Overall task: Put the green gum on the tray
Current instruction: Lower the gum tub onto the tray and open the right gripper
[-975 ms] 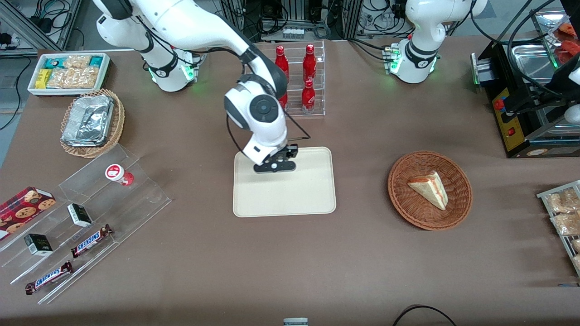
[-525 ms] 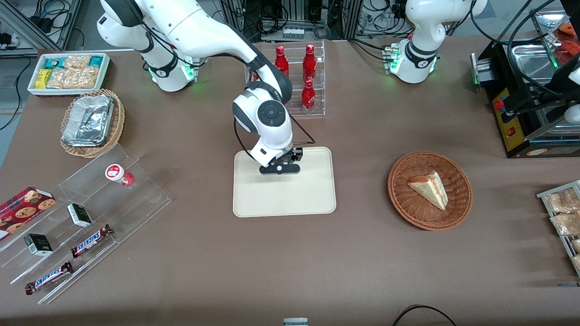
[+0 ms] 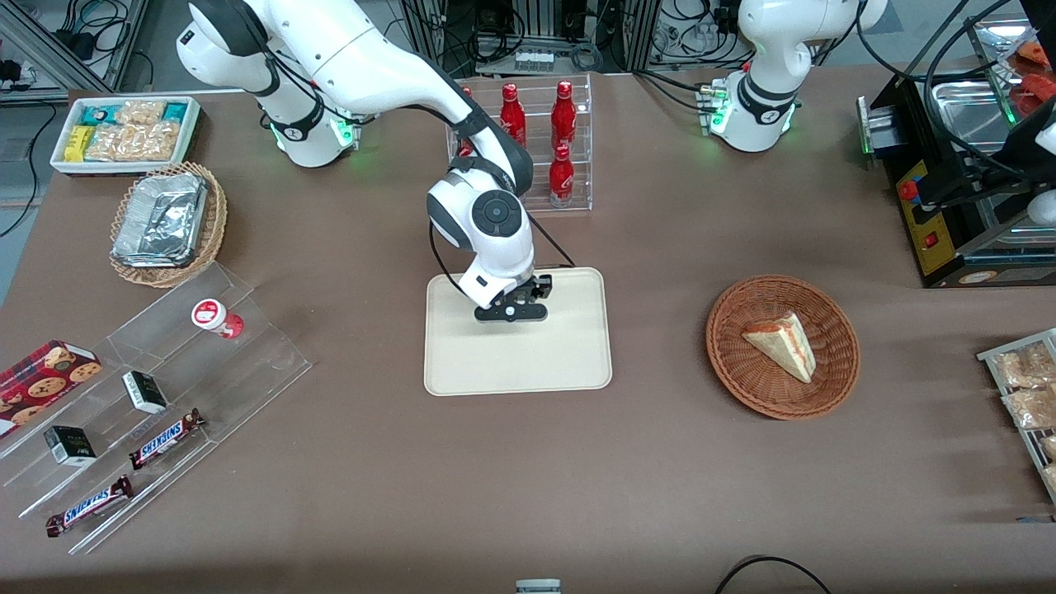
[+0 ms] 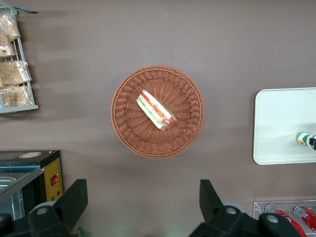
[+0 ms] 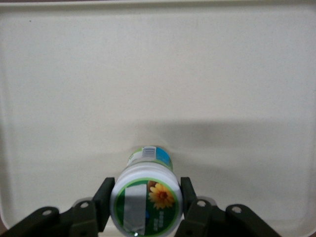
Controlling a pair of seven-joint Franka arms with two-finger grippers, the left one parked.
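The green gum point(image 5: 147, 197), a small white bottle with a green-rimmed lid bearing a yellow flower picture and a grey patch, sits clamped between the two dark fingers point(image 5: 104, 200) of the gripper point(image 3: 511, 311). A bluish label with a barcode wraps its body; no words on it can be read. The bottle hangs over the cream tray point(image 3: 569, 355), above the part of the tray farther from the front camera, and whether its base touches the tray cannot be told. In the left wrist view only a sliver of the gum point(image 4: 306, 139) shows over the tray point(image 4: 276, 128).

The tray lies near the middle of a bench covered in plain brown cloth point(image 3: 495, 478). Just farther from the camera stands a clear rack of red bottles point(image 3: 562, 140). Toward the parked arm's end sits a wicker basket point(image 3: 833, 388) holding a wedge sandwich point(image 3: 782, 345). Toward the working arm's end, a clear stepped stand point(image 3: 247, 363) carries a red-lidded bottle point(image 3: 216, 318) and two bars marked SNICKERS point(image 3: 165, 438). Near that end's corner are a foil tray in a basket point(image 3: 161, 221) and a white snack bin point(image 3: 124, 132). Cables and metal framing point(image 3: 536, 33) fill the room past the bench edge.
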